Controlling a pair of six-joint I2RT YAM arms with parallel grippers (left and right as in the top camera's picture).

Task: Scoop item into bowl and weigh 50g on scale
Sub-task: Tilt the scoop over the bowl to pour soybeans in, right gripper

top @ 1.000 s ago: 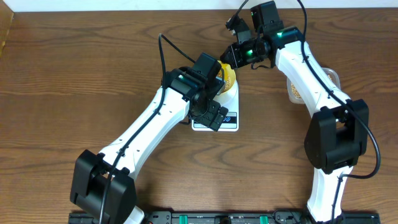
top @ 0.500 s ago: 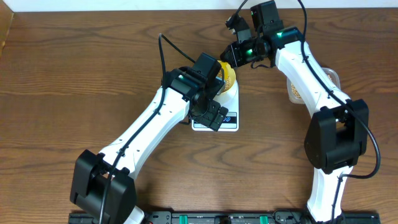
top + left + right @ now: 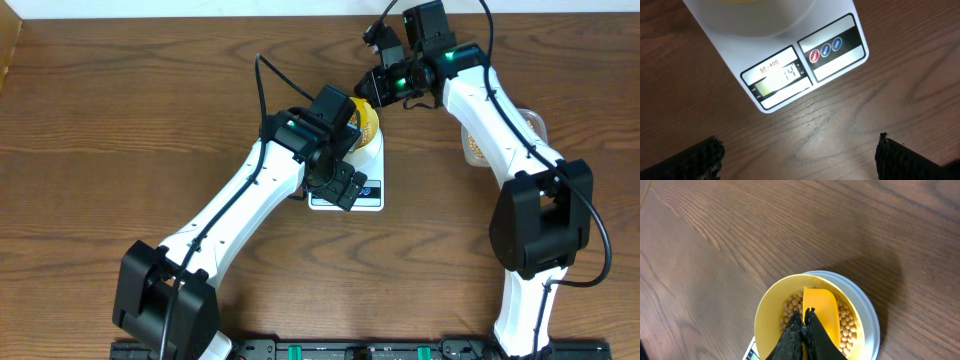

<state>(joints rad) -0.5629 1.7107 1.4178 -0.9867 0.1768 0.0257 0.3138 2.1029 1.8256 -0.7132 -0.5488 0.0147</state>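
Observation:
The white scale (image 3: 805, 60) lies on the wooden table, its display (image 3: 785, 75) lit and reading 14. On its platform (image 3: 867, 315) stands the yellow bowl (image 3: 770, 315) with tan beans (image 3: 845, 325) in the bottom. My right gripper (image 3: 804, 314) is shut and empty, and a yellow scoop (image 3: 820, 305) lies inside the bowl over the beans. My left gripper (image 3: 800, 160) hangs open above the table just in front of the scale, with nothing between its fingers (image 3: 690, 160). From overhead the left gripper (image 3: 342, 188) covers part of the scale (image 3: 372, 197), and the right gripper (image 3: 375, 92) sits behind the bowl (image 3: 368, 125).
A clear plastic tub (image 3: 535, 122) with more beans stands at the right, mostly hidden under my right arm. Bare wooden tabletop surrounds the scale on the left and front.

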